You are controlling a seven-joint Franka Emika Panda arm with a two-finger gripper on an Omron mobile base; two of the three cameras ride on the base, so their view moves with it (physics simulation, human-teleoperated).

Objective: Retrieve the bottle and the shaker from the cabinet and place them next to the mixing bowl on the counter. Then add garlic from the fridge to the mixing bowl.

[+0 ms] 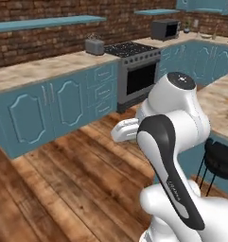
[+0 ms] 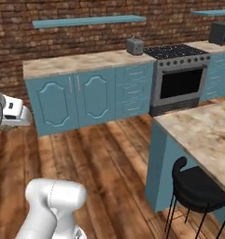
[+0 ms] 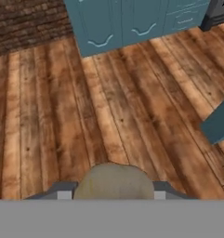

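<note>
In the hand view, my gripper (image 3: 114, 194) is shut on the garlic (image 3: 114, 180), a brownish mottled round lump held between the two grey fingertips (image 3: 62, 190). It hangs over the wooden floor, facing teal base cabinet doors. The beige marble counter (image 1: 39, 71) runs along the brick wall, and an island stretch of counter (image 2: 202, 130) lies to the right. The white arm (image 1: 172, 142) rises in the foreground of the left base view. The shaker and the fridge are out of view.
A steel stove (image 1: 134, 66) stands in the counter run, with a toaster (image 1: 94, 46) to its left and a microwave (image 1: 165, 29) to its right. A black stool (image 2: 198, 186) sits by the island. Teal wall cabinets (image 1: 205, 4) show at top right. A wide wooden floor (image 2: 109, 140) lies between.
</note>
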